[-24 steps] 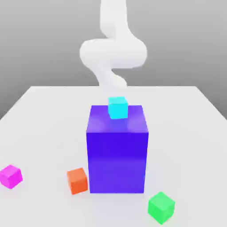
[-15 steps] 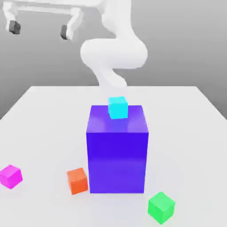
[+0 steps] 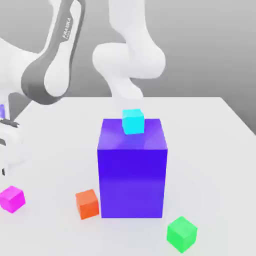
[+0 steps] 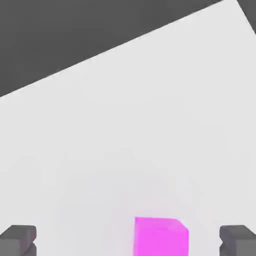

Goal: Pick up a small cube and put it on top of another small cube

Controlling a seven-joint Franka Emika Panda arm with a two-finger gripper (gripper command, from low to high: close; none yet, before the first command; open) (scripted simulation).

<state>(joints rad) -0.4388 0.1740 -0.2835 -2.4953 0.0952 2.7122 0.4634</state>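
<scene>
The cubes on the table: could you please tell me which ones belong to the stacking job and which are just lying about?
Part of the job:
- magenta cube, to be picked up, lying below the open gripper fingers
- orange-red cube, the base

Just lying about:
- green cube
- cyan cube atop the big blue-violet block

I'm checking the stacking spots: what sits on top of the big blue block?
A cyan cube rests on the blue block, near its far edge. The rest of the top is bare. What lies behind the block on the table is hidden.
</scene>
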